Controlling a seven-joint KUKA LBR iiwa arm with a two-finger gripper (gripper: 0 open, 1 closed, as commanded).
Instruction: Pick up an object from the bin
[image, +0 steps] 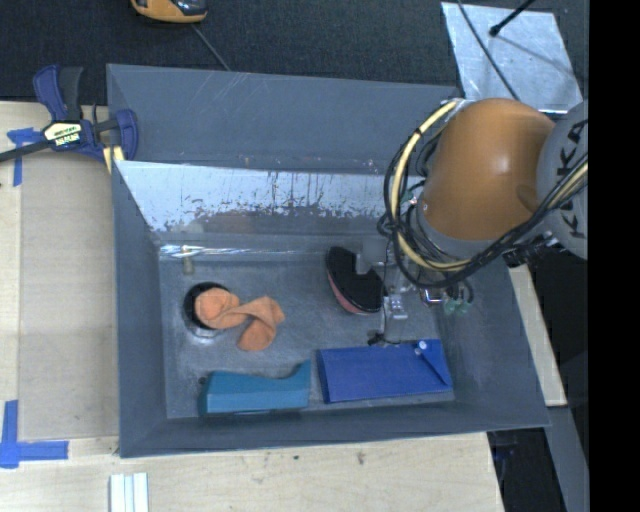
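Claw (392, 322) beside black-and-red oval object (350, 281)

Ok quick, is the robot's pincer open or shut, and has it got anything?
Pincer: cannot be told whether it is open, shut or holding something. It hangs between the black and red thing and the flat blue box.

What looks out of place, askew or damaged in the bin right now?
Nothing is spilled or broken. Two small oddities: the orange cloth lies crumpled on the left of the floor, and the blue box at lower right seems to have a flap lifted at its right end, close beside the gripper.
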